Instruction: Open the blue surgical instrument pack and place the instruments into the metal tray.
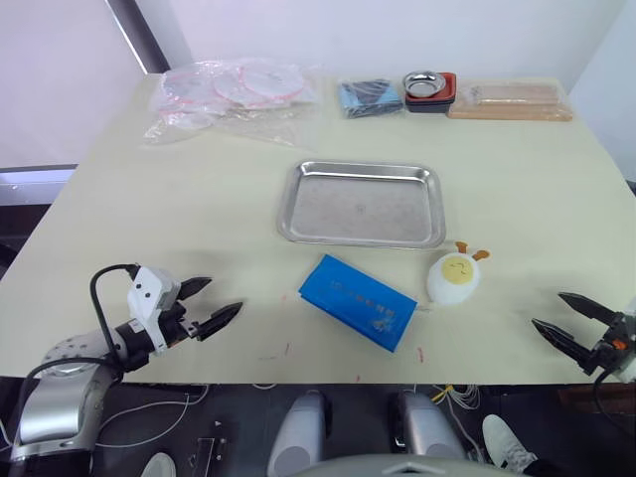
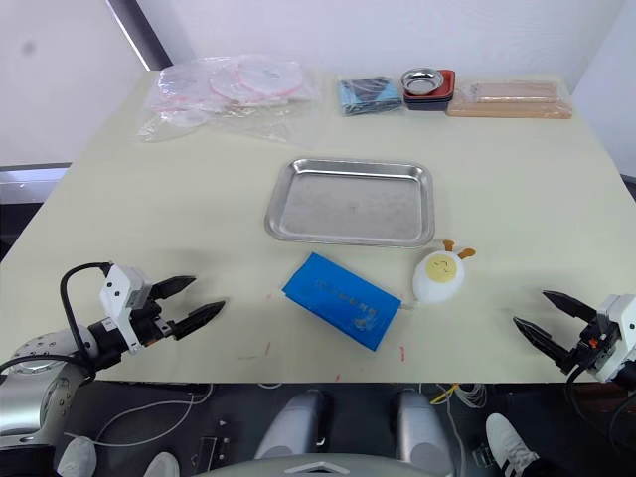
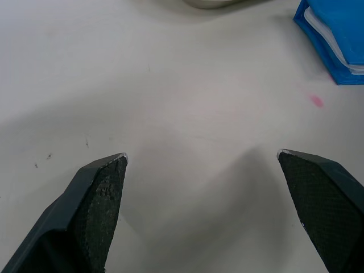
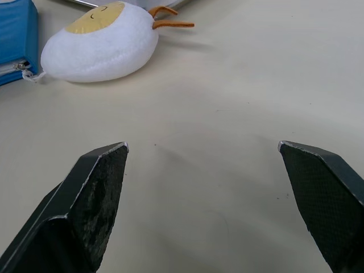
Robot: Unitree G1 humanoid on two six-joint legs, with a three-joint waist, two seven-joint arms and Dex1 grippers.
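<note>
Near the front edge of the worktop [image 1: 517, 189], blue surgical instrument pack [image 1: 357, 301] laid closed between the grippers, metal tray [image 1: 362, 203] just behind it, left gripper [image 1: 212, 303] and right gripper [image 1: 564, 319] held open, well apart from the pack.

The left gripper [image 1: 212, 305] has two black, pointed fingers on a white block housing marked with small dark dots. A black cable loops from that housing back to a rounded silver-grey forearm shell. The right gripper [image 1: 569, 321] has the same tapered black fingers, with a small orange mark at their base. Seen close, the finger pads [image 3: 102, 196] are finely textured with pale, worn edges.
</note>
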